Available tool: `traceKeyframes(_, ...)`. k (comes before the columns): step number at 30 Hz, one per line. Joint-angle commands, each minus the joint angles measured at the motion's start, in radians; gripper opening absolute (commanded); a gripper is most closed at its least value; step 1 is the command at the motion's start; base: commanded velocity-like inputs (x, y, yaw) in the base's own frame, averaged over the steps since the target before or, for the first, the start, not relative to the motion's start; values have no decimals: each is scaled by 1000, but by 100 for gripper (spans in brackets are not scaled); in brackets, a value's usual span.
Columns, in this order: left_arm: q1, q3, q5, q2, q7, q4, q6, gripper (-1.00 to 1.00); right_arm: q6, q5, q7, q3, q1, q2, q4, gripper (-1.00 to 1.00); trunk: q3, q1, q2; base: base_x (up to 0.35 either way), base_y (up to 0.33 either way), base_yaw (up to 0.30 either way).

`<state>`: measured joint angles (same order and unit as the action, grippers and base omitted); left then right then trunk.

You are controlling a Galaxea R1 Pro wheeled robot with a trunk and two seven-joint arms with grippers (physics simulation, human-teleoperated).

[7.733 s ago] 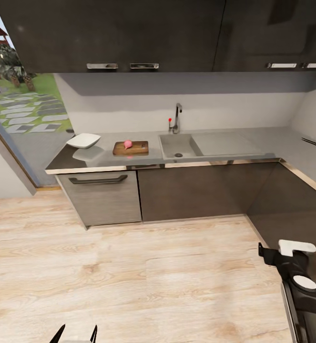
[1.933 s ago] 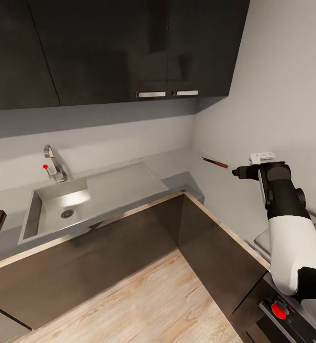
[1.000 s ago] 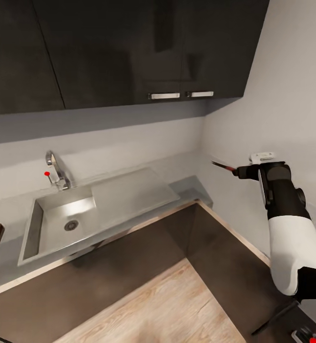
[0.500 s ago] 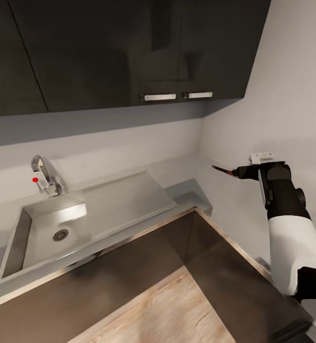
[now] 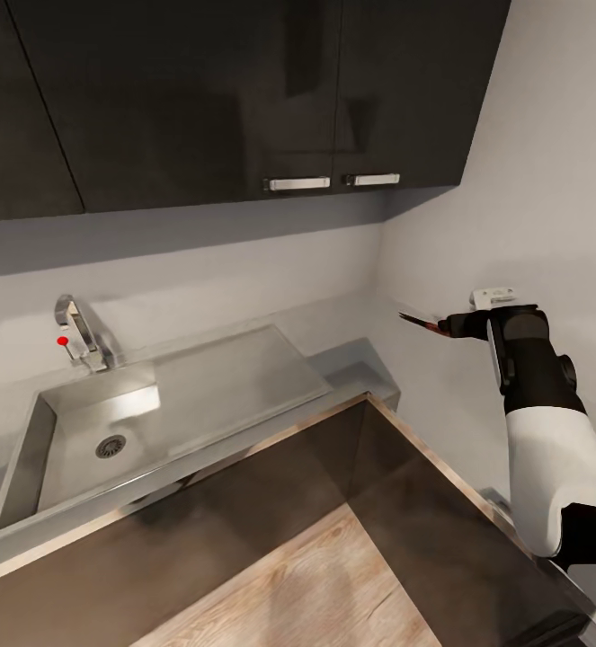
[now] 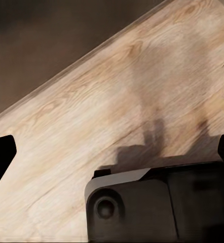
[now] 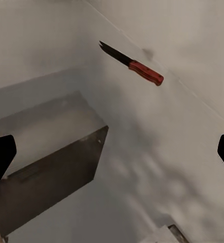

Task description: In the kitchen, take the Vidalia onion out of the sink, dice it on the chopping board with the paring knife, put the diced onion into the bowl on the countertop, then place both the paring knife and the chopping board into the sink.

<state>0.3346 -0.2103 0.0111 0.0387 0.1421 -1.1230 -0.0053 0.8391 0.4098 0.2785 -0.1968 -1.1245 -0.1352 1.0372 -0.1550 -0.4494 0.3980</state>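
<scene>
Right gripper (image 5: pixel 459 324): raised at counter height in the head view, aimed toward the corner wall; finger state cannot be told from this angle.
Paring knife (image 5: pixel 421 319): head view shows a dark blade with a red handle lying on the countertop (image 5: pixel 351 355) beside the wall, directly ahead of the right gripper. The handle reads red, not white.
Sink (image 5: pixel 73 440): head view places it well apart from the knife, to the left along the counter; basin bare down to the drain, tap (image 5: pixel 77 334) at its back edge. No onion is visible in it.
Upper cabinets (image 5: pixel 244 90): dark, glossy, above the backsplash.
Left gripper (image 6: pixel 112 152): left wrist view shows both fingertips spread wide at the picture edges, released, nothing between them; pointed down at the wood floor (image 6: pixel 117 101). Judged parked low to stay clear of the counter.
Right gripper, wrist view (image 7: pixel 112 149): fingertips spread wide, holding nothing.
Knife, wrist view (image 7: pixel 132 63): lies flat on the grey surface beside the wall, well ahead of the fingers, handle toward the gripper side. Judged reason for the arm pose: lining up a reach on the handle.
Step in hand: approach to the knife; grasp not yet made.
</scene>
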Motion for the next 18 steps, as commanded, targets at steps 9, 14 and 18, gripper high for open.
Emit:
traceKeyframes(9, 0, -3, 1, 1, 8, 11, 20, 100, 3, 10, 10, -1, 0, 0, 0, 100, -2, -1, 2, 0, 0, 0)
traceKeyframes(14, 0, -3, 1, 1, 9, 32, 78, 100, 3, 10, 9, -1, 0, 0, -1, 100, -2, -1, 2, 0, 0, 0)
traceKeyframes(18, 0, -2, 3, 1, 9, 45, 129, 100, 3, 10, 10, -1, 0, 0, -1, 100, -2, -1, 2, 0, 0, 0)
